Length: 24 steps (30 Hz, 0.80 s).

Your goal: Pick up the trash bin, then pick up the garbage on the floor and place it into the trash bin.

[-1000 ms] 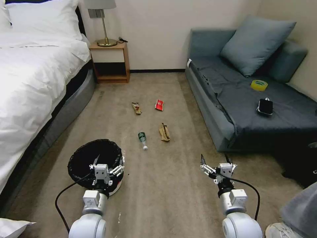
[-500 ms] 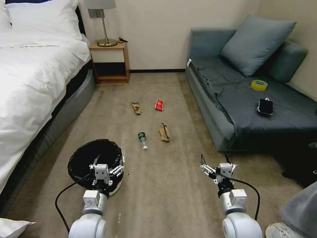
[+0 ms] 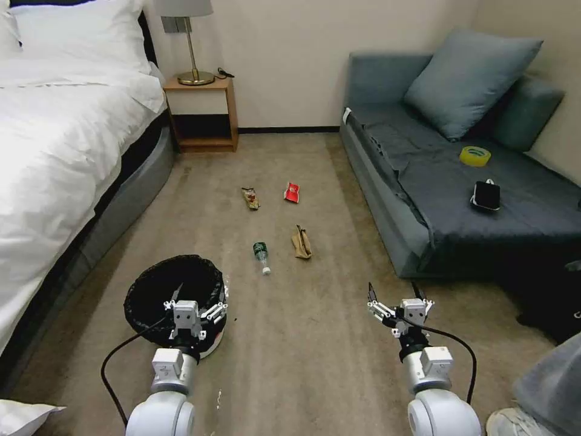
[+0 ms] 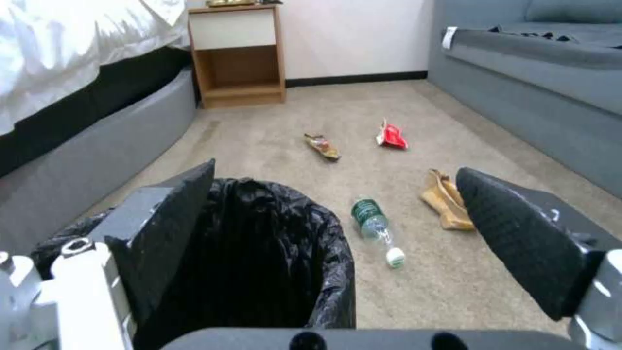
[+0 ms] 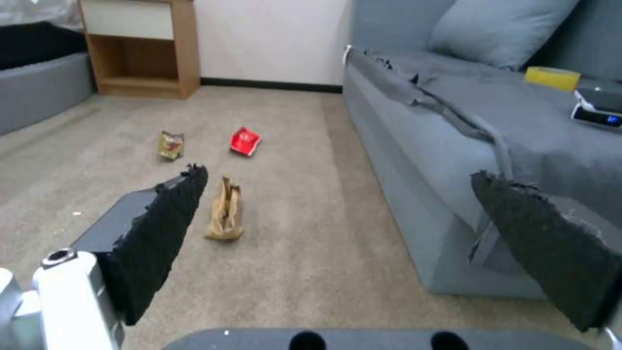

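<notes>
On carpet: four garbage items (image 3: 262, 257), one trash bin (image 3: 154, 284).

- The trash bin (image 3: 172, 290) stands upright on the carpet near the bed's side: small and round, white at the base, lined with a crinkly black bag folded over the rim, mouth open.
- The clear bottle (image 3: 261, 256) with a green label lies on its side just beyond the bin, white cap toward the robot.
- The tan paper wrapper (image 3: 301, 243) lies crumpled beside the bottle, on the sofa side.
- The gold-brown snack wrapper (image 3: 250, 198) lies farther off, flat on the carpet.
- The red snack packet (image 3: 292, 192) lies near it, on the sofa side.
</notes>
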Tool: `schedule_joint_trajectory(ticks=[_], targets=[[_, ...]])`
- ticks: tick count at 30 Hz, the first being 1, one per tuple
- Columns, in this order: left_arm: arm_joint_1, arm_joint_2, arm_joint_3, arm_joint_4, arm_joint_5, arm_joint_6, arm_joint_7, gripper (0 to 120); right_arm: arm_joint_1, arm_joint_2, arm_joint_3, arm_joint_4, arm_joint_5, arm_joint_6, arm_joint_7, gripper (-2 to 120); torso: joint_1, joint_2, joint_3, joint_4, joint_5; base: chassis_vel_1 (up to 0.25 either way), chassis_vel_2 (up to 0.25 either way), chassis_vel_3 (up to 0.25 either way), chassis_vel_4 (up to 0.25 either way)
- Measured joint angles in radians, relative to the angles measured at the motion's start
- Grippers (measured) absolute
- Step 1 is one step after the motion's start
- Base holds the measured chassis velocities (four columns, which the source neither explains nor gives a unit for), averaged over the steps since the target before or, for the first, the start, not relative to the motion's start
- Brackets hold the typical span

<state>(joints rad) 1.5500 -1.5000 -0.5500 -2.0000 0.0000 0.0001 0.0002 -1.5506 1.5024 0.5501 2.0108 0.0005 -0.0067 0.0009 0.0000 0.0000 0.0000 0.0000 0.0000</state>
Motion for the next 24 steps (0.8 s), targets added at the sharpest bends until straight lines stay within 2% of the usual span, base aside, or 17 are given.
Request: schedule_joint_trajectory(ticks=[2, 3, 4, 7, 8, 10, 12, 20, 23, 24], targets=[[0.001, -0.003, -0.005, -0.011, -0.001, 0.012, 0.000, 100, -0.006, 0.020, 0.000, 0.077, 0.008, -0.056, 0.014, 100, 0.000, 0.000, 0.000, -0.0001, -0.0002, 0.000, 0.000, 0.000, 0.000], [0.002, -0.011, -0.015, -0.036, -0.005, 0.038, -0.002, 100, -0.010, 0.031, -0.001, 0.120, 0.012, -0.087, 0.022, 100, 0.000, 0.000, 0.000, 0.0000, -0.0004, 0.000, 0.000, 0.000, 0.000], [0.002, -0.011, -0.015, -0.036, -0.005, 0.038, -0.002, 100, -0.010, 0.031, -0.001, 0.120, 0.012, -0.087, 0.022, 100, 0.000, 0.000, 0.000, 0.0000, -0.0004, 0.000, 0.000, 0.000, 0.000], [0.006, -0.046, -0.061, -0.157, -0.021, 0.157, -0.019, 100, -0.020, 0.062, -0.002, 0.235, 0.025, -0.172, 0.043, 100, 0.000, 0.000, 0.000, -0.0001, -0.0001, 0.000, 0.000, 0.000, 0.000], [0.006, -0.046, -0.061, -0.157, -0.021, 0.157, -0.019, 100, -0.020, 0.062, -0.002, 0.235, 0.025, -0.172, 0.043, 100, 0.000, 0.000, 0.000, -0.0001, -0.0001, 0.000, 0.000, 0.000, 0.000], [0.010, -0.071, -0.093, -0.239, -0.032, 0.239, -0.031, 100, -0.026, 0.082, -0.002, 0.313, 0.034, -0.231, 0.058, 100, 0.000, 0.000, 0.000, 0.0000, 0.0000, 0.000, 0.000, 0.000, 0.000], [0.008, -0.064, -0.125, -0.287, -0.077, 0.278, -0.052, 100, -0.033, 0.090, 0.004, 0.370, 0.050, -0.266, 0.076, 100, 0.000, 0.000, 0.000, 0.0001, 0.0001, 0.000, 0.000, 0.000, 0.000], [0.002, -0.036, -0.140, -0.300, -0.115, 0.331, -0.085, 100, -0.034, 0.073, 0.019, 0.385, 0.070, -0.274, 0.091, 100, 0.000, 0.000, 0.000, -0.0001, -0.0001, 0.000, 0.000, 0.000, 0.000], [-0.021, 0.003, -0.178, -0.272, -0.198, 0.400, -0.141, 100, -0.035, 0.068, 0.021, 0.381, 0.072, -0.273, 0.094, 100, 0.000, 0.000, 0.000, 0.0001, -0.0001, 0.000, 0.000, 0.000, 0.000], [-0.038, 0.026, -0.201, -0.243, -0.260, 0.444, -0.178, 100, -0.036, 0.066, 0.021, 0.379, 0.072, -0.270, 0.095, 100, 0.000, 0.000, 0.000, 0.0000, -0.0003, 0.000, 0.000, 0.000, 0.000]])
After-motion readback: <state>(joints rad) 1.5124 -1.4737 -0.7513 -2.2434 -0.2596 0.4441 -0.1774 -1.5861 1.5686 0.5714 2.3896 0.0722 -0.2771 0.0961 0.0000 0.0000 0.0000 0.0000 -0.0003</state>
